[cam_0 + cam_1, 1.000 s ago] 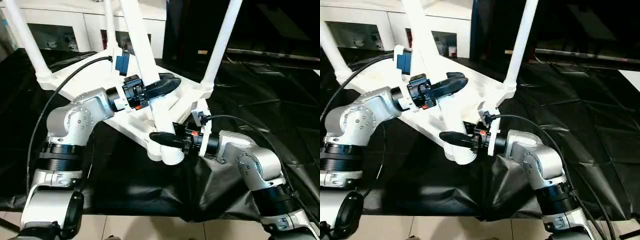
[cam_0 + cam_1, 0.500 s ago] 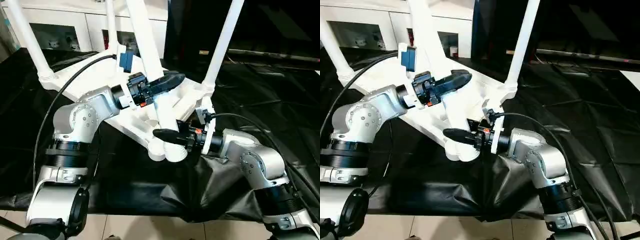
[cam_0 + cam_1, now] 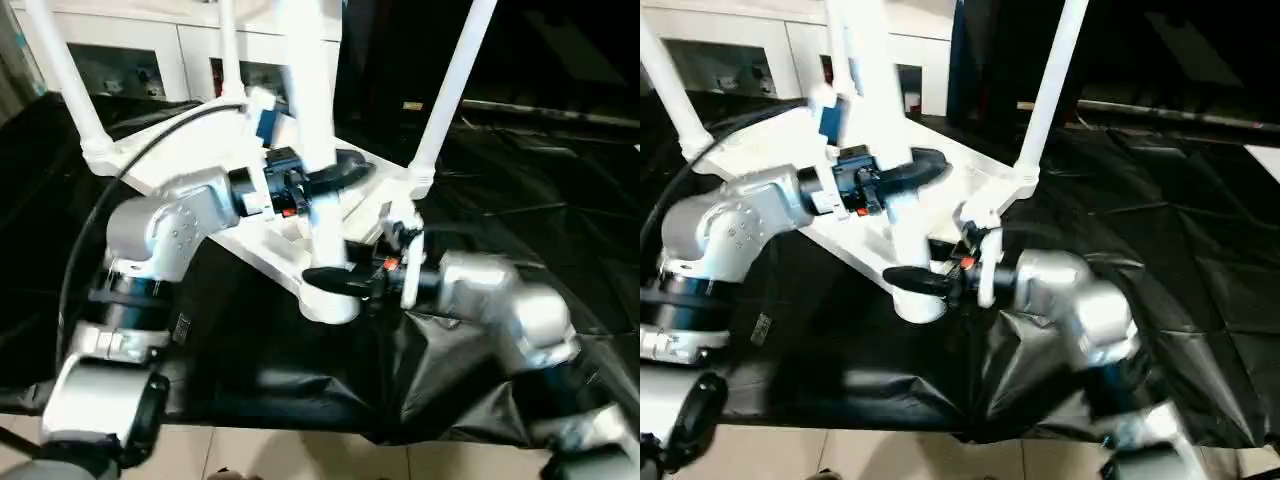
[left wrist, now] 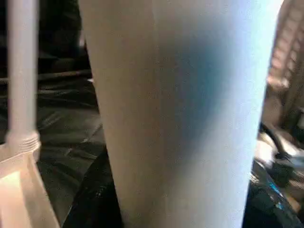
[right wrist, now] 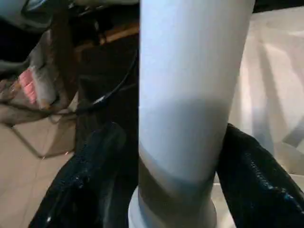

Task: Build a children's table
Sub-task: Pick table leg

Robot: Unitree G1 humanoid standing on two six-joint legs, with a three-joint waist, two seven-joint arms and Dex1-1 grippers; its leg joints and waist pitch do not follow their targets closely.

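Note:
The children's table lies upside down: its white tabletop (image 3: 200, 150) rests ribs-up on black cloth, and three white legs (image 3: 450, 90) stand in the corner sockets. A fourth leg (image 3: 318, 120) stands nearly upright in the near socket (image 3: 330, 308). My left gripper (image 3: 335, 178) is shut on this leg halfway up; in the left wrist view the leg (image 4: 180, 109) sits between the black fingers (image 4: 95, 199). My right gripper (image 3: 330, 280) stands open around the leg just above the socket. In the right wrist view one of its fingers (image 5: 99, 171) stands apart from the leg (image 5: 190, 95).
Black cloth (image 3: 520, 180) covers the work surface, bunched under my right forearm. A white glass-doored cabinet (image 3: 130, 60) stands behind. The tiled floor (image 3: 300, 460) shows along the near edge. Black cables loop from both wrists.
The near leg has swung from a lean to nearly upright. My right gripper's fingers have spread off the leg. The left gripper has stayed closed on it.

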